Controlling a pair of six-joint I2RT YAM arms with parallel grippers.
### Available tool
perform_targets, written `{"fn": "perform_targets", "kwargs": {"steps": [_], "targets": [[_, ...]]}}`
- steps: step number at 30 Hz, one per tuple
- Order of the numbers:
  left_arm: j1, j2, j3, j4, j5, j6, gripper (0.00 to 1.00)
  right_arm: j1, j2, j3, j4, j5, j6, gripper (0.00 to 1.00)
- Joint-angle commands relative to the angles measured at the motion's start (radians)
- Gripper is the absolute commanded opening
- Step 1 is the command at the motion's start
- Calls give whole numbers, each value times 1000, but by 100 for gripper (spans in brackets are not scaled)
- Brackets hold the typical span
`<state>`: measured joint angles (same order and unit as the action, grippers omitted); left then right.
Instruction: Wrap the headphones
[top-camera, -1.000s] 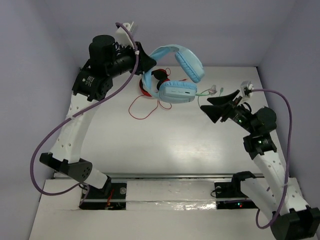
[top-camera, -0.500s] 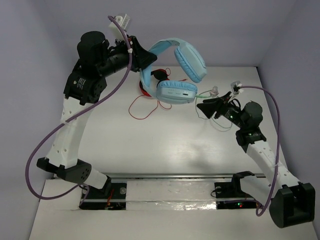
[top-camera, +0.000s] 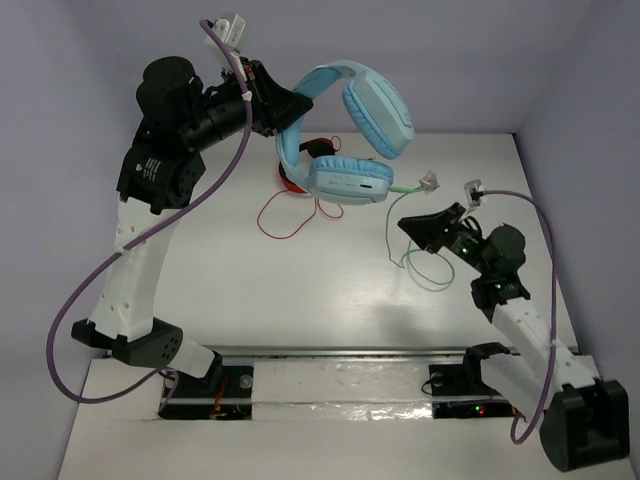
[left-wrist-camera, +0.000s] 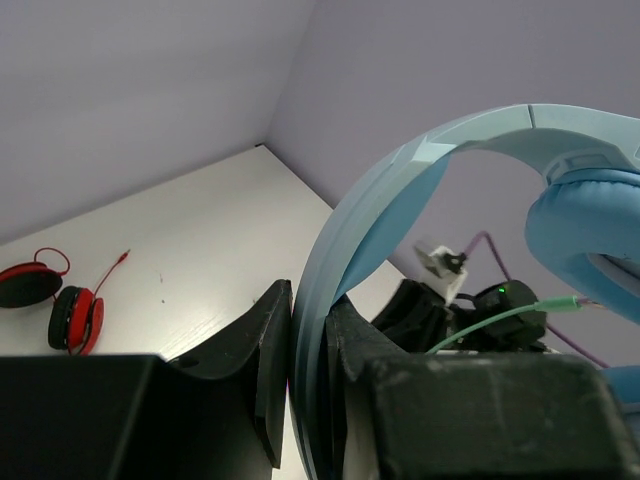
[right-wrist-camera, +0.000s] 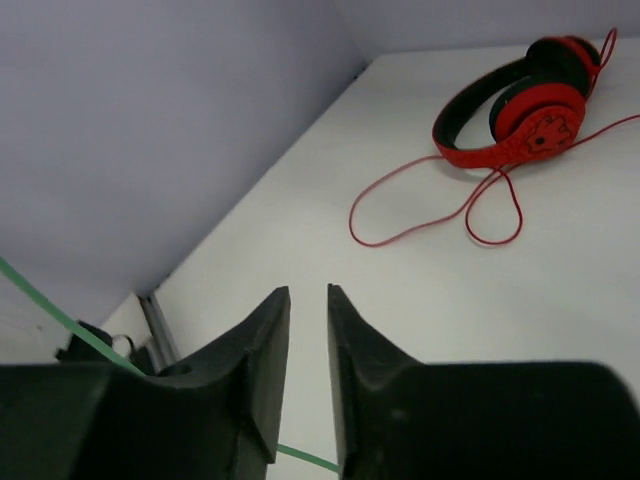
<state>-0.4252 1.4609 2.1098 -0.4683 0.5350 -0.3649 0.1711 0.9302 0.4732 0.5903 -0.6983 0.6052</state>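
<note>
Top external view: the light-blue headphones (top-camera: 378, 112) are held aloft over the back centre of the table (top-camera: 300, 290), the headband clamped in the left hand (top-camera: 290, 108). In the left wrist view the band is seen squeezed edge-on between the two fingers, with no gap on either side. The thin green cable (top-camera: 404, 187) is seen trailing right from the lower earcup and drooping in loose loops beside the right hand (top-camera: 412, 225), which is poised low at the right. That hand's fingers are drawn to a narrow slit. In the right wrist view the cable is seen crossing deep in the slit, but whether it is pinched or merely threaded through cannot be told. The smaller red headphones (right-wrist-camera: 520, 115) are seen lying on the table beneath the raised set.

The step in hand is judged to be the gathering of the cable for winding. It is best done if the headband is clamped firmly, the cable is taken close to the earcup rather than at its plug end, and slack is drawn out gently so that turns can be laid snugly. The red cable (right-wrist-camera: 380, 243) should be avoided, lest it be snagged.
</note>
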Motion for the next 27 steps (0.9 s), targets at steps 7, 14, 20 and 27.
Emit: {"fn": "perform_targets", "kwargs": {"steps": [7, 14, 20, 27], "targets": [[8, 1, 39, 114, -6, -52, 0, 1, -298, 68, -182, 54, -33, 31], [8, 9, 39, 132, 3, -72, 0, 61, -223, 22, -144, 22, -19, 80], [8, 16, 45, 137, 14, -82, 0, 136, -113, 36, -135, 2, -42, 74], [17, 15, 41, 137, 6, -81, 0, 211, 28, 33, -64, 83, -44, 58]]}}
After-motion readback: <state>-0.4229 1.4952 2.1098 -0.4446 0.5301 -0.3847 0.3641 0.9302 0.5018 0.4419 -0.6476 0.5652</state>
